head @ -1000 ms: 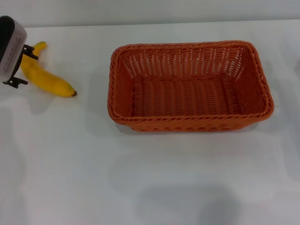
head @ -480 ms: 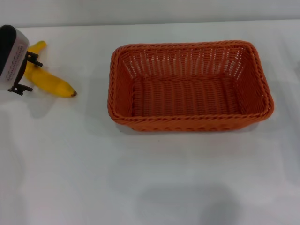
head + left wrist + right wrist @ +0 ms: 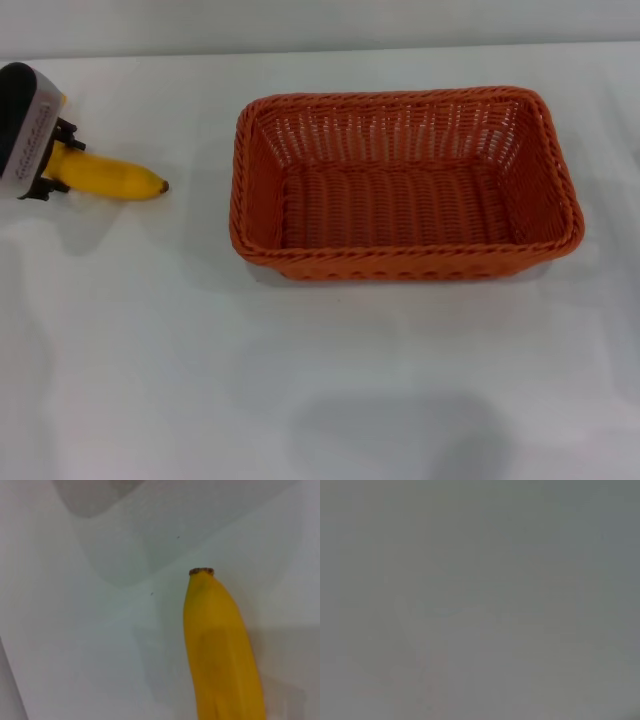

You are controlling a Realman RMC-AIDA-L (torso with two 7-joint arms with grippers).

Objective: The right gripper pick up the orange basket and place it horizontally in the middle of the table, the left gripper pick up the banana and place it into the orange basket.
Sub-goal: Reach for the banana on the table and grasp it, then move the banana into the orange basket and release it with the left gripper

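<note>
From my head I see the orange basket [image 3: 405, 183] lengthwise mid-table [image 3: 300, 380], empty. My left gripper [image 3: 52, 158] at the far left edge is closing around the banana [image 3: 112, 177] at its stem end; the dark tip points toward the basket. My left wrist shows only the banana [image 3: 220, 650] over white. My right gripper is out of sight.

A pale grey wall [image 3: 320, 22] runs as a narrow band behind the far edge of the table [image 3: 150, 380]. Soft grey shadows [image 3: 400, 430] lie on the near part of the top. The left wrist view shows two tiny dark specks [image 3: 152, 593] on the top. The right wrist view shows only an even grey, source unclear.
</note>
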